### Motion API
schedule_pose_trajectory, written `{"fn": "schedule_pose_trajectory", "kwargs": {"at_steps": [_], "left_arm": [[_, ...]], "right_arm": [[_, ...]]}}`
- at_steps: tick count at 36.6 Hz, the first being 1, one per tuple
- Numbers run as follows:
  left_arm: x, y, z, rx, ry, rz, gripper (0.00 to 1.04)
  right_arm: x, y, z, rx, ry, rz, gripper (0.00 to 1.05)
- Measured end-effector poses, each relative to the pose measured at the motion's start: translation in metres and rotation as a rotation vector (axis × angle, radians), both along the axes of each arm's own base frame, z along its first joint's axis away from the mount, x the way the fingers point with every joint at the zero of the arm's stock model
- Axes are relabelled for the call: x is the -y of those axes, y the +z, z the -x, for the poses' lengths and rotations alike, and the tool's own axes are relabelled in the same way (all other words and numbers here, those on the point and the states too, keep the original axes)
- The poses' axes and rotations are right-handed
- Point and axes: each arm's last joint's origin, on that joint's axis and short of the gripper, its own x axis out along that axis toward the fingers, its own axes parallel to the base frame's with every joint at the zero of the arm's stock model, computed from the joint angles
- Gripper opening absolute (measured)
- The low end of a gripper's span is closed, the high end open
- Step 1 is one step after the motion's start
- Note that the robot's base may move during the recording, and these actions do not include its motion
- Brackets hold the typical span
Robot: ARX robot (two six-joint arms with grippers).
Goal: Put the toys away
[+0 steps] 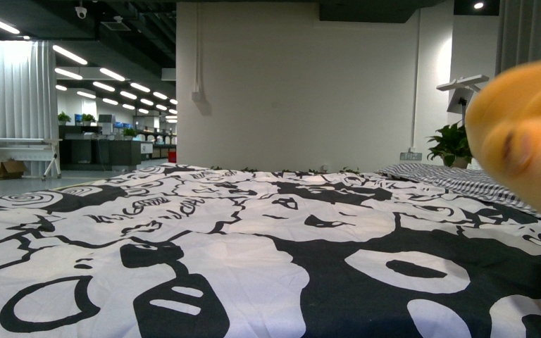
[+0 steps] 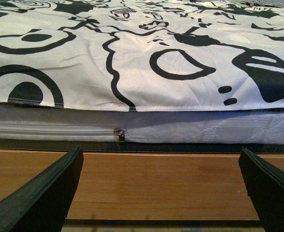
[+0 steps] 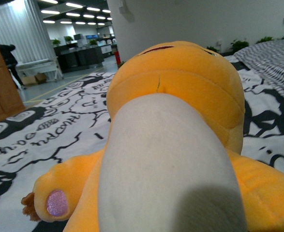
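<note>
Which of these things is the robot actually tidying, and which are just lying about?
Part of the job: soft orange-yellow plush animal with a pink paw pad.

Just lying about: black-and-white patterned bedspread; grey striped bedding; leafy green potted plant; wooden bed frame.

A black-and-white patterned fabric duvet [image 1: 253,211] is spread across the lower half of the front view. Grey striped bedding [image 1: 458,179] is seen at centre right, with a green leafy potted plant [image 1: 451,144] behind it. A white quilted mattress [image 2: 204,128] is shown under the duvet's edge, on a brown wooden bed frame [image 2: 156,183].

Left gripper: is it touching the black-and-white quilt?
Apart. Left wrist view: the left gripper ends over the wooden board, the mattress between it and the quilt.
</note>
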Motion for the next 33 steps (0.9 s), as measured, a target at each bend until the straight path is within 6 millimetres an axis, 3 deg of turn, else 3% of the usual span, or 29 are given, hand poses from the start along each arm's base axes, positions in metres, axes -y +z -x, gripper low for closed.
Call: {"fn": "schedule_pose_trajectory", "kwargs": {"at_steps": [11, 21, 33], "left_arm": [[0.0, 0.0, 0.0, 0.0, 0.0, 0.0, 0.99], [0.0, 0.0, 0.0, 0.0, 0.0, 0.0, 0.99], [0.0, 0.0, 0.0, 0.0, 0.0, 0.0, 0.99]], "right_arm": [[-0.025, -0.03, 0.056, -0.024, 0.082, -0.075, 0.1], [-0.053, -0.066, 0.105, 0.064, 0.028, -0.054, 0.1], [-0.069, -0.098, 0.118, 0.093, 0.089, 0.03, 0.1]]}}
